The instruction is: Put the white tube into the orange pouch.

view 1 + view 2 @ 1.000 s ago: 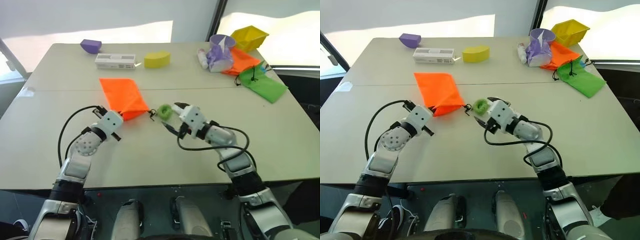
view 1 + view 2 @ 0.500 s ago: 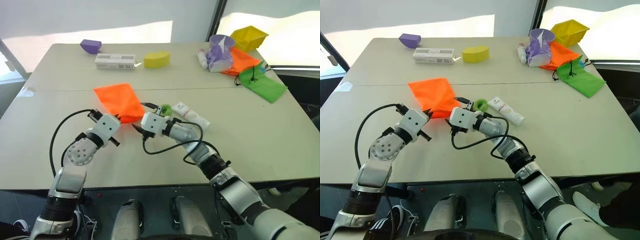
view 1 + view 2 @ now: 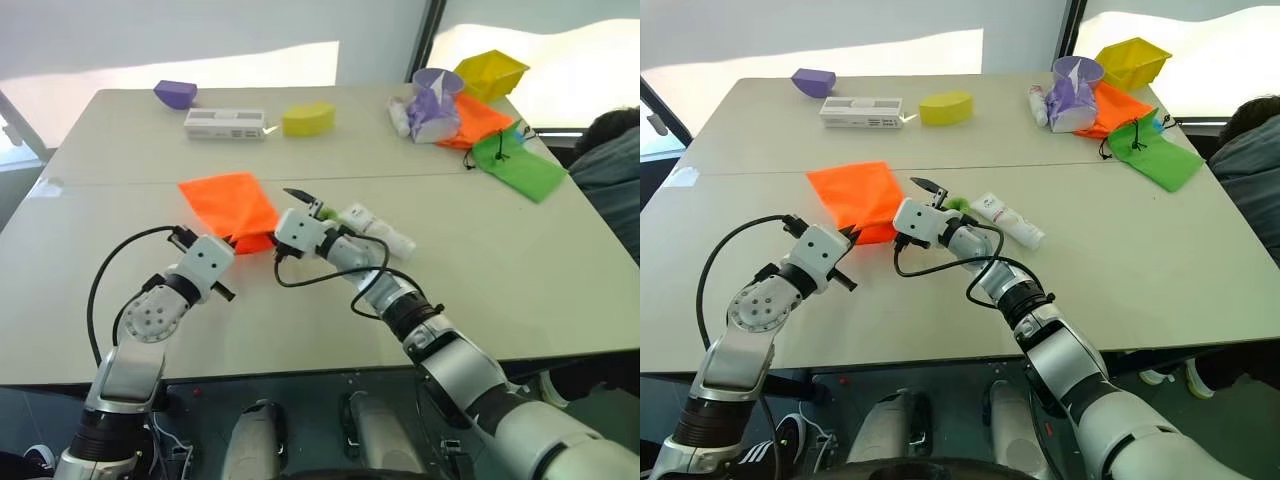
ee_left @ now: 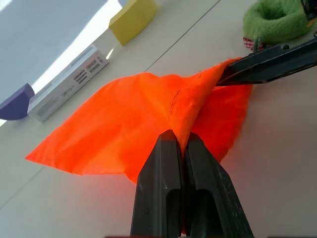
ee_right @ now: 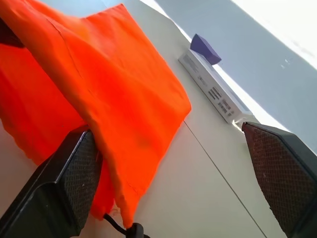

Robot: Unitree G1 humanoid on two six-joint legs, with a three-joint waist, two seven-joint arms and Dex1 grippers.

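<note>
The orange pouch lies flat near the table's middle, its near edge lifted. My left gripper is shut on that lifted edge. Just right of the pouch's mouth sits a green ring. My right gripper stands open at the mouth; one finger touches the orange fabric, which drapes over it. The white tube lies on the table right of the ring, behind my right arm, in neither gripper.
At the back stand a purple block, a white box and a yellow block. Back right hold a stubby white container, a purple cup, a yellow bin, another orange pouch and a green pouch. A person is at the right edge.
My right gripper has swung left from beside the green ring to the pouch's mouth, uncovering the white tube. My left gripper has drawn the pouch's edge a little nearer.
</note>
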